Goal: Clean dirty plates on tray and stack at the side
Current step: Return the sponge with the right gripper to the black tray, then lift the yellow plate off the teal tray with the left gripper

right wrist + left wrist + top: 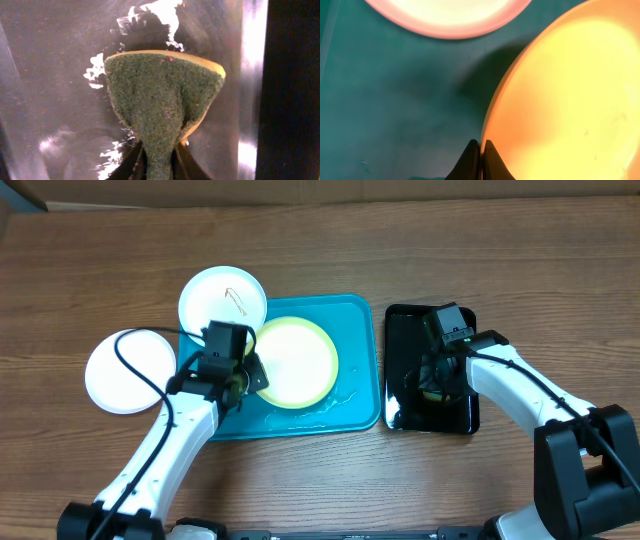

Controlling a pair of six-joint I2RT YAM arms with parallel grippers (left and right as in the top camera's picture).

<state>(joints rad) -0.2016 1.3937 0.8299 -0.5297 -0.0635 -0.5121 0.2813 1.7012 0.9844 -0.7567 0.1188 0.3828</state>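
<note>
A pale yellow-green plate [298,362] [560,100] is held up above the turquoise tray [355,380] [395,100]. My left gripper [252,372] [481,142] is shut on its left rim, one finger on each side of the edge. A white plate [222,298] [450,15] with a small brownish smear rests over the tray's back-left corner. A second white plate [125,370] lies on the table left of the tray. My right gripper [437,375] [160,155] hangs over the black tray [405,340] [50,75], pinching a green-and-yellow sponge [162,95] whose face is on the wet tray.
Small wet patches and foam streaks show on the turquoise tray's front right part [335,402] and on the black tray. Bare wooden table [520,260] surrounds both trays. The black tray stands just right of the turquoise one.
</note>
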